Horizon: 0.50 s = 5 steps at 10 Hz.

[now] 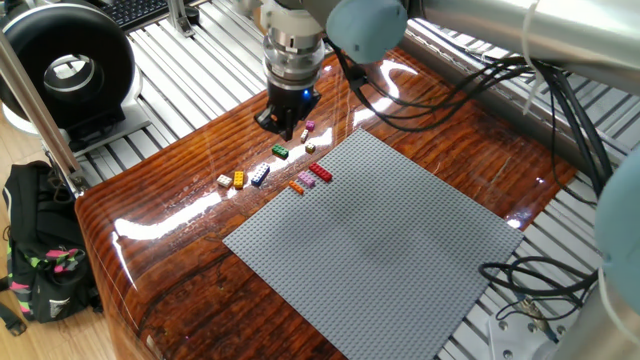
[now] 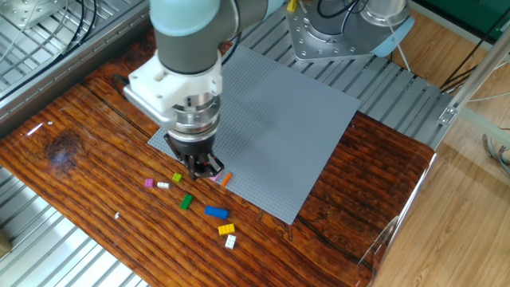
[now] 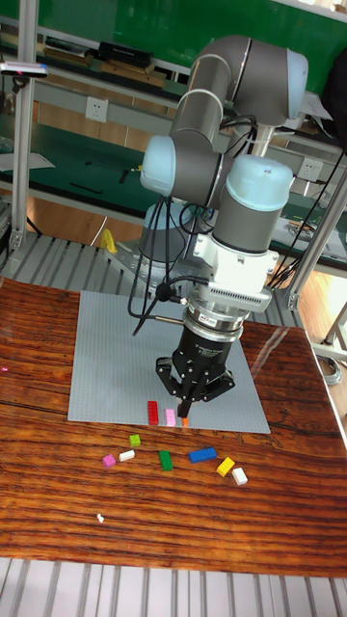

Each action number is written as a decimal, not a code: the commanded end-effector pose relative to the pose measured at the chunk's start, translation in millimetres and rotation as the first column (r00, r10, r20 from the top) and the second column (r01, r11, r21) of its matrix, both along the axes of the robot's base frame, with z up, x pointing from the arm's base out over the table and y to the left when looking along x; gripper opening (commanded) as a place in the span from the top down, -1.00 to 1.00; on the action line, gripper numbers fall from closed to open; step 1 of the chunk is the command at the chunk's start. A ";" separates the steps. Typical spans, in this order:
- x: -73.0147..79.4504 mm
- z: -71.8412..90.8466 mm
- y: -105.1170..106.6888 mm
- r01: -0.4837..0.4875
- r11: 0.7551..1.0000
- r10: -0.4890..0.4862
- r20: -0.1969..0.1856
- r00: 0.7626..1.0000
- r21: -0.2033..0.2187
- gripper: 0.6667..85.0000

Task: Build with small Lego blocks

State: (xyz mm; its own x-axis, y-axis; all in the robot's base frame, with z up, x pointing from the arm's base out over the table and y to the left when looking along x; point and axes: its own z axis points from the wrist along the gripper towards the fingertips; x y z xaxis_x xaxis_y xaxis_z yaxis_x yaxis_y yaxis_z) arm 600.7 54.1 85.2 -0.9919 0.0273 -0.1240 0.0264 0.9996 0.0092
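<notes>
The small Lego blocks lie loose on the wooden table by the grey baseplate [image 1: 390,250]. A red block [image 1: 320,173], a pink one [image 1: 306,180] and an orange one [image 1: 297,187] sit at the plate's edge. Beyond them lie a green block [image 1: 280,152], a blue [image 1: 260,175], a yellow [image 1: 239,179] and a white [image 1: 223,180]. My gripper [image 1: 284,124] hangs above the blocks, pointing straight down, fingers drawn together with nothing seen between them. In the tall fixed view its tips [image 3: 188,407] stand just over the orange block [image 3: 184,421].
A black round device [image 1: 65,70] and a metal post stand beyond the table's left end, with a dark bag [image 1: 40,255] on the floor. Arm cables [image 1: 560,130] hang over the right side. A tiny white piece [image 3: 100,519] lies near the front edge.
</notes>
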 end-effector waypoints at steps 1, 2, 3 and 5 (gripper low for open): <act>3.2 4.0 -9.5 -0.001 1.000 0.000 -0.042 0.999 -0.028 0.98; 11.7 5.2 -15.6 0.008 0.998 -0.010 -0.017 1.000 -0.067 0.98; 11.0 6.0 -9.3 0.021 0.999 -0.022 -0.019 1.000 -0.046 0.98; 7.2 7.0 -6.8 0.025 0.999 -0.026 -0.029 0.999 -0.036 0.98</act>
